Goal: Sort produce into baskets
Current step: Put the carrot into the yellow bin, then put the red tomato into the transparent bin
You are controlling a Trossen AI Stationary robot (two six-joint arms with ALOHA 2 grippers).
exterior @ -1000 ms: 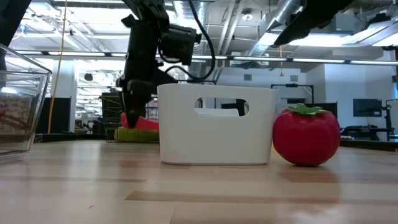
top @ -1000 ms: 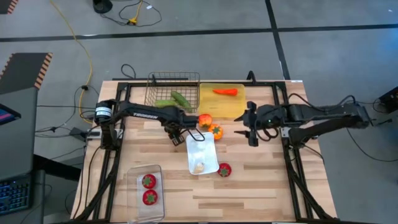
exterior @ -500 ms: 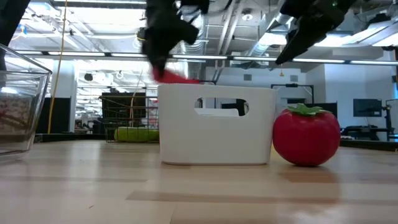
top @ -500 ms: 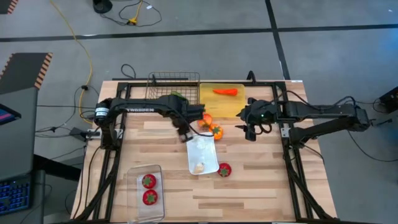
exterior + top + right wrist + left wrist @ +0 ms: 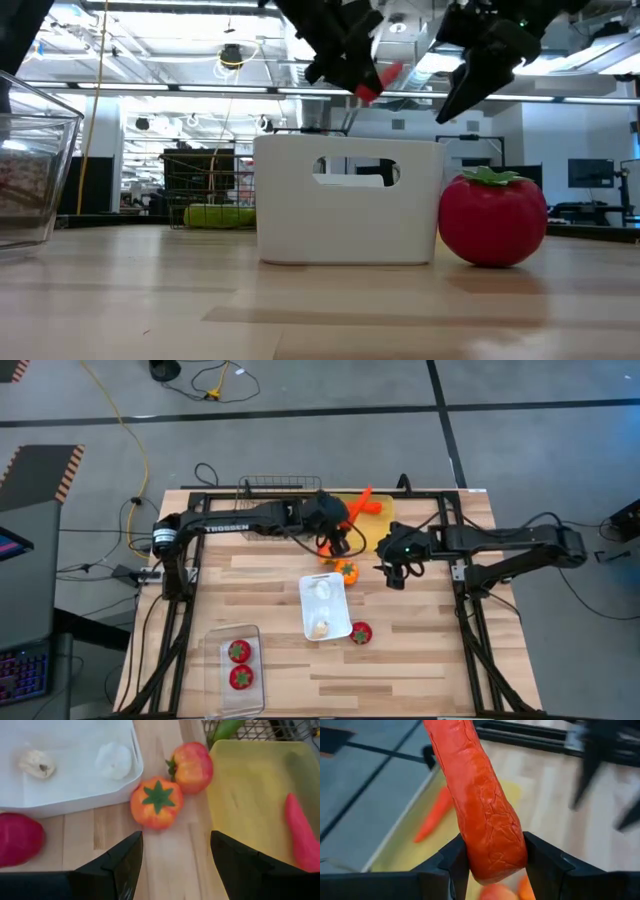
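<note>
My left gripper (image 5: pixel 343 532) is shut on an orange carrot (image 5: pixel 480 795), lifted above the table at the near left corner of the yellow tray (image 5: pixel 392 530); both show high in the low view (image 5: pixel 372 78). A second carrot (image 5: pixel 434 815) lies on that tray. My right gripper (image 5: pixel 392 572) is open and empty, hovering over the table right of two orange-red peppers (image 5: pixel 156 802) (image 5: pixel 191 767). The white tray (image 5: pixel 325 608) holds two garlic bulbs (image 5: pixel 35 762) (image 5: pixel 114 760). A red fruit (image 5: pixel 360 632) stands by its near right corner. My left gripper pinches the carrot's thick end (image 5: pixel 495 857) between its two fingers. The carrot runs on past the fingertips, along the fingers, pointing toward the table's far right. It is lifted clear of the table and of the tray.
A wire basket (image 5: pixel 272 500) with green cucumbers (image 5: pixel 220 215) stands at the far edge, left of the yellow tray. A clear tub (image 5: pixel 236 665) with two red fruits stands at the near left. Bare wood lies to the near right.
My left gripper has risen from table height by the white tray's far left corner, carrying the carrot up and toward the far right, up to the yellow tray. My right gripper has shifted a little toward the table's left, nearer the peppers.
</note>
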